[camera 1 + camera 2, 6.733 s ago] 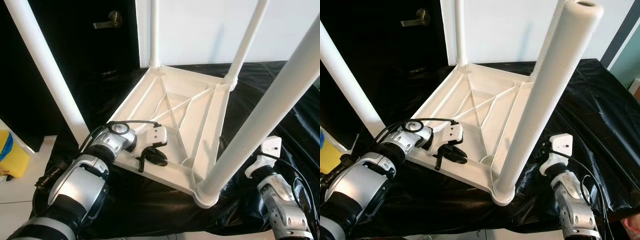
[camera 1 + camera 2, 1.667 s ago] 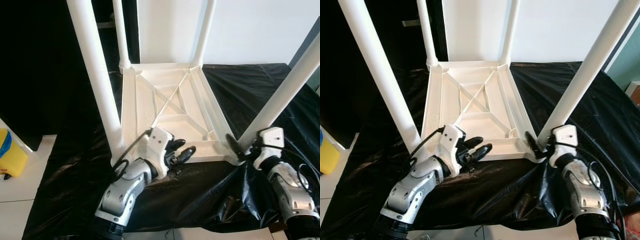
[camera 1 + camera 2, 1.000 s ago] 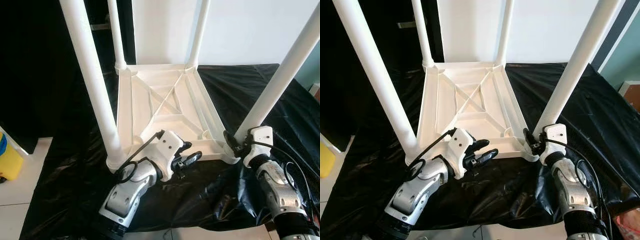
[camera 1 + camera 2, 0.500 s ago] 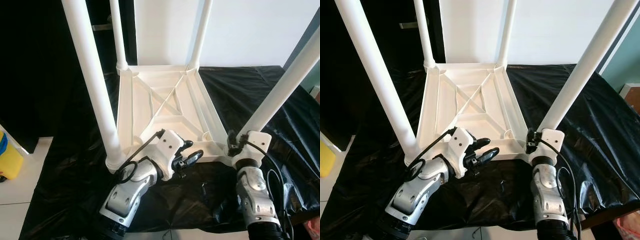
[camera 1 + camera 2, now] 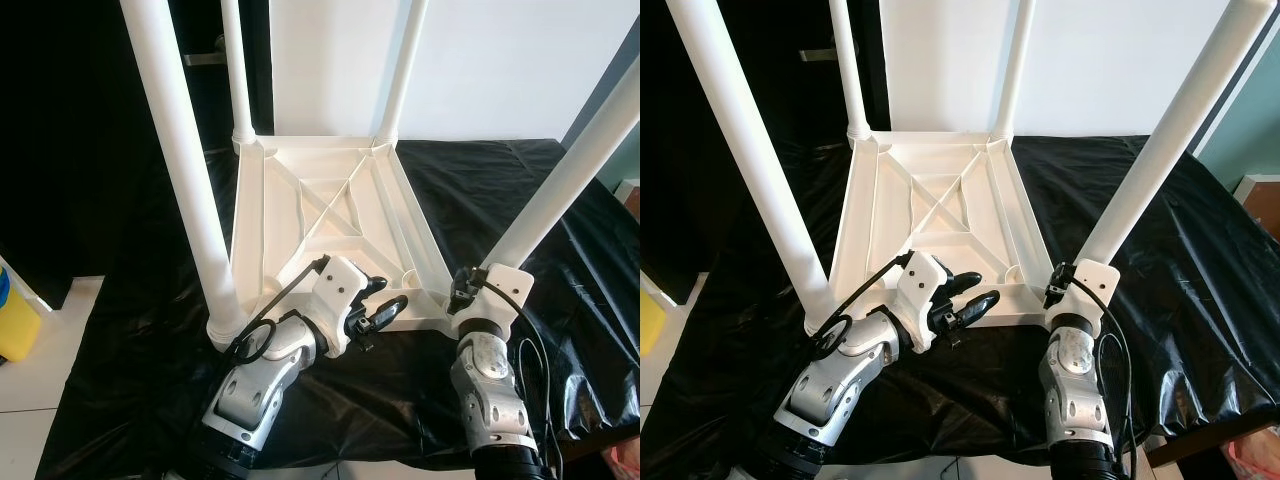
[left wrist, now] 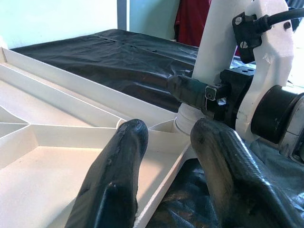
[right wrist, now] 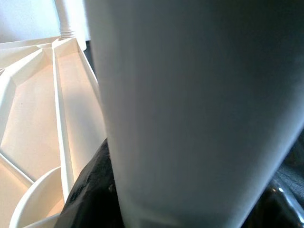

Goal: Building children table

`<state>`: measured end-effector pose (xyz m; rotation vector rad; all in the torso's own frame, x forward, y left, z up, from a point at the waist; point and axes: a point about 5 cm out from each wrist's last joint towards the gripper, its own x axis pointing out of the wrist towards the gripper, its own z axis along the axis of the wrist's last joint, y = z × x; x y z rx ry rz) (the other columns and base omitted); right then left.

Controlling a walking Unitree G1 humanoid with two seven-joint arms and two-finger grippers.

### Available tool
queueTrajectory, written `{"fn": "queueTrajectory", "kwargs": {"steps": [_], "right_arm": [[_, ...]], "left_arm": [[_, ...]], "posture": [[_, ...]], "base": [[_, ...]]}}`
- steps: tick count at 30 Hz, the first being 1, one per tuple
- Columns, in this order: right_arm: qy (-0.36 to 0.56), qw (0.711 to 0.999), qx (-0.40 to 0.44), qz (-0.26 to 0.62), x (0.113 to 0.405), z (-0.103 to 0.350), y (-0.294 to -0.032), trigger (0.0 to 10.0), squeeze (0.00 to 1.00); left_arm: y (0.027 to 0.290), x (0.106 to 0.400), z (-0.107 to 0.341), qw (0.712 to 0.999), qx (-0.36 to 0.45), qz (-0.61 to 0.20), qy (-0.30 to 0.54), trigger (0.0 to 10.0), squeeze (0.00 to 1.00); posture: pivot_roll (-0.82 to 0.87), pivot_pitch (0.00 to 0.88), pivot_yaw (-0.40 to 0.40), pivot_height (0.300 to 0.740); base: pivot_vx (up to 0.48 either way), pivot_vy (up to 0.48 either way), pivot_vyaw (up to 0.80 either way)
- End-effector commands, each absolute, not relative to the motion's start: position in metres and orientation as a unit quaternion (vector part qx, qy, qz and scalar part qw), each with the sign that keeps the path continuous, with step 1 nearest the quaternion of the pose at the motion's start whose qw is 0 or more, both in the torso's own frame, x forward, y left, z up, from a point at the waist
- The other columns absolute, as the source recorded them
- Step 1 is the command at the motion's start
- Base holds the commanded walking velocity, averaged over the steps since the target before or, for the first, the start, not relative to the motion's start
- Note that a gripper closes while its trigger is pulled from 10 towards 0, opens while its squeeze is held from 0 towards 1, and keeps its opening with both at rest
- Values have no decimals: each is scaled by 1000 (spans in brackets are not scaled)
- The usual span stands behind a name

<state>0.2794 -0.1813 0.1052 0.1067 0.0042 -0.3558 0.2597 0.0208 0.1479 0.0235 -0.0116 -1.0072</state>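
A white children's table (image 5: 330, 215) lies upside down on a black sheet, its four legs pointing up. My left gripper (image 5: 388, 296) is at the near rim of the tabletop. It is open, and in the left wrist view its fingers (image 6: 118, 180) stand on either side of that rim. My right gripper (image 5: 462, 287) is at the foot of the near right leg (image 5: 545, 205). In the right wrist view that leg (image 7: 190, 104) sits tight between the fingers (image 7: 92, 190), so the gripper is shut on it. The near left leg (image 5: 180, 170) stands free.
The black sheet (image 5: 130, 330) covers the low platform under the table and hangs over its near edge. A yellow container (image 5: 15, 325) stands on the pale floor at the left. Behind are a white wall and a dark doorway.
The table has been turned so one edge faces me. My right gripper has come in to the foot of the near right leg. The left gripper has risen and turned at the near rim.
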Motion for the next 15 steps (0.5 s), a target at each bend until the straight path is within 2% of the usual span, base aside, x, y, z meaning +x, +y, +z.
{"fn": "queueTrajectory", "kwargs": {"steps": [1,2,9,10,12,14,15], "right_arm": [[39,983,68,-165,275,91,-180,10000,0],[28,986,60,-151,276,94,-181,10000,1000],[18,989,58,-134,277,98,-180,10000,1000],[3,993,52,-105,279,103,-184,10000,1000],[3,993,52,-105,279,103,-184,10000,1000],[-18,998,37,-38,281,111,-195,10000,1000],[-18,998,37,-38,281,111,-195,10000,1000]], "left_arm": [[22,261,148,885,10,-465,-9,10000,0],[23,261,148,886,10,-463,-9,10000,0],[23,261,148,887,11,-461,-10,10000,0],[24,262,148,889,12,-458,-11,10000,0],[24,262,148,889,12,-458,-11,10000,0],[24,263,149,889,12,-458,-12,10000,0],[24,263,149,889,12,-458,-12,10000,0]], "posture": [[-2,0,-54,740],[3,0,-60,740],[6,0,-63,740],[7,0,-63,740],[7,0,-63,740],[6,0,-56,740],[6,0,-56,740]], "base": [[0,0,0],[0,0,0],[0,0,0],[0,0,0],[0,0,0],[0,0,0],[0,0,0]]}}
